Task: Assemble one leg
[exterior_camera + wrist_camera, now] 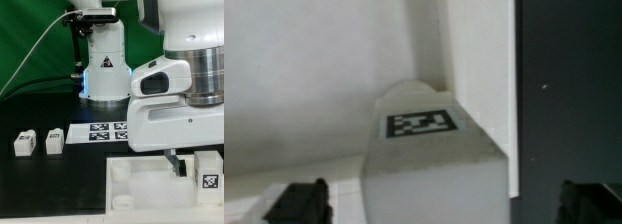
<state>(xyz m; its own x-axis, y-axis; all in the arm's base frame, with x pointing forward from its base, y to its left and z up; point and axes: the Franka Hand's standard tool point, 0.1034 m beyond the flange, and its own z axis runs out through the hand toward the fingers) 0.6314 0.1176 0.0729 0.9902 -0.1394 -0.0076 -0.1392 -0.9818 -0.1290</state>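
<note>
A leg (434, 165), a white block with a square tag (420, 123) on its face, lies between my open gripper's (441, 203) two dark fingertips (295, 202) without touching either. In the exterior view this leg (209, 172) stands at the right end of the large white tray (140, 185), and my gripper (195, 165) is down beside it, with one dark finger (178, 162) showing. Two more legs (24, 143) (54, 141) lie on the black table at the exterior view's left.
The marker board (108, 131) lies on the table behind the tray. The robot's white base (105, 70) stands at the back. In the wrist view the white tray surface (295, 90) meets the black table (571, 90) beside the leg.
</note>
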